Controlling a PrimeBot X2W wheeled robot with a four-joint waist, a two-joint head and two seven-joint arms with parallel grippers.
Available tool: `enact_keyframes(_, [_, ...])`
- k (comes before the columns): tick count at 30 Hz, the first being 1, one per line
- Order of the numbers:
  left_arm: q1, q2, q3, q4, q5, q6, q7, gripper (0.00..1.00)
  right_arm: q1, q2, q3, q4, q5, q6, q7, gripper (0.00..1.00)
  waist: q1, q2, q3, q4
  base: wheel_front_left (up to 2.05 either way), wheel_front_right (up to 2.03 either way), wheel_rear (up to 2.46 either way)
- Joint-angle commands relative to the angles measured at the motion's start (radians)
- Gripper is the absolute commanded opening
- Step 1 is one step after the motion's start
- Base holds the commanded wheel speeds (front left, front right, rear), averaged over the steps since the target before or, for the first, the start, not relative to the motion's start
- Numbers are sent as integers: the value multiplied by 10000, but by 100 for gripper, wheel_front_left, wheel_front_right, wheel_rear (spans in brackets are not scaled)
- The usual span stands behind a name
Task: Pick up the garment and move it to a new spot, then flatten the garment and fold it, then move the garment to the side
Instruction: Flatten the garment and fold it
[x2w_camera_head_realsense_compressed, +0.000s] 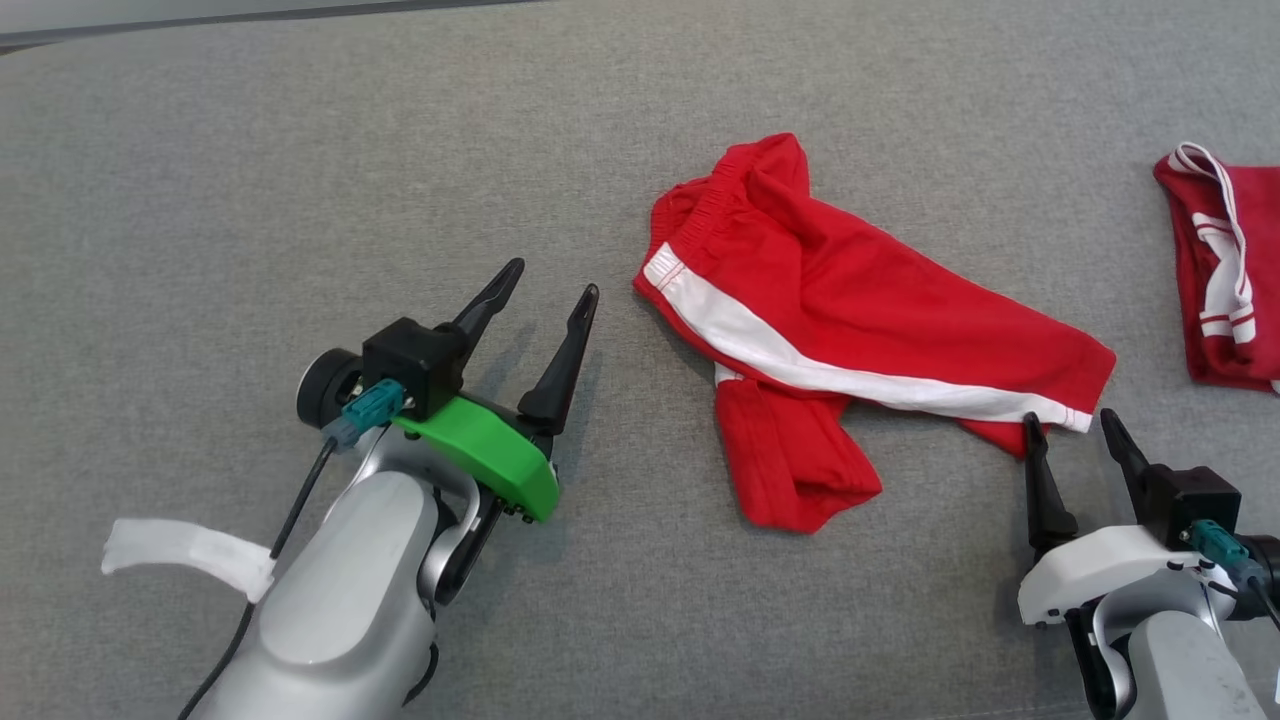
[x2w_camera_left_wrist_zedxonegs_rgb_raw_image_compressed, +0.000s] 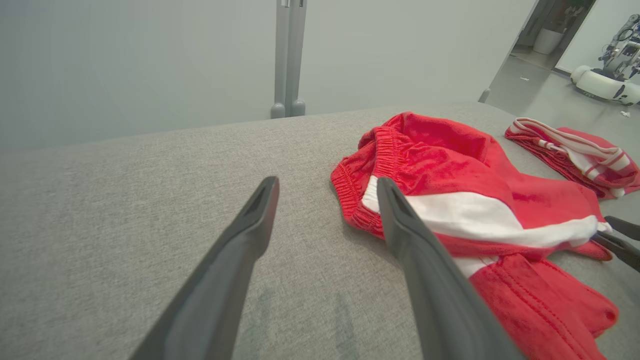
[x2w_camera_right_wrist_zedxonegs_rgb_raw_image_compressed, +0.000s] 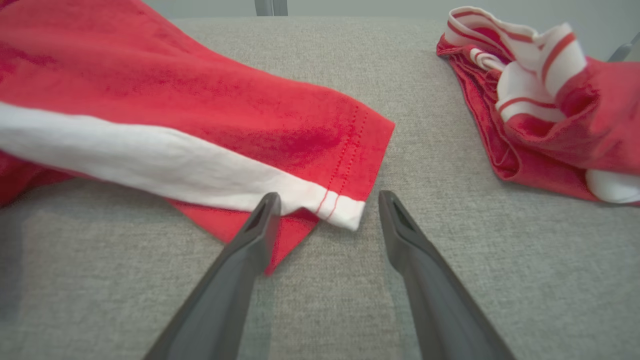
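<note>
Garment: red shorts (x2w_camera_head_realsense_compressed: 850, 330) with a white side stripe, crumpled at the middle right of the head view on the grey cloth surface (x2w_camera_head_realsense_compressed: 300, 150); one leg is tucked under, toward the bottom of the frame.
Handling: probably light, soft and limp. It should sag once lifted, it is not fragile, and a shallow pinch may slip off.
Where to hold: the gathered waistband (x2w_camera_left_wrist_zedxonegs_rgb_raw_image_compressed: 385, 145) and the stitched hem corner (x2w_camera_right_wrist_zedxonegs_rgb_raw_image_compressed: 345, 212) look firmest.
Left gripper (x2w_camera_head_realsense_compressed: 553, 279): lower left of the head view, jaws spread wide and empty, near the waistband end but clear of it.
Right gripper (x2w_camera_head_realsense_compressed: 1070, 418): lower right, jaws spread wide with nothing held and the tips at the hem corner; I cannot tell whether they touch it.
Neighbour: a second red-and-white piece (x2w_camera_head_realsense_compressed: 1215, 280) lies apart at the right edge.
Head view: gives the whole outline and both arms.
Left wrist view: adds the waistband's elastic ridges, plus a doorway (x2w_camera_left_wrist_zedxonegs_rgb_raw_image_compressed: 545, 30) and another robot (x2w_camera_left_wrist_zedxonegs_rgb_raw_image_compressed: 607, 82) at upper right.
Right wrist view: adds the hem's double stitching.
</note>
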Motion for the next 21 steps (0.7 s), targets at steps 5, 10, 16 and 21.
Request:
enact_keyframes(5, [-995,-53,-660,1046,-458,-27,-142,100,-273,100,164,81,-29,-4,-27,100,-2,0,475,-608,0,0,0])
enact_keyframes(10, [-1831,17,-1511,1975,-710,-28,-117,100,-624,156,595,197,85,-4,-27,100,-2,0,660,-716,0,0,0])
enact_keyframes(16, [-2594,92,-2450,2850,-1384,-28,-42,100,-995,161,1051,367,170,-4,-26,98,-2,0,795,-796,0,0,0])
enact_keyframes(21, [-3008,141,-3420,2860,-2153,-29,-66,100,-1064,26,1198,430,288,-5,-24,58,-2,0,816,-805,0,0,0])
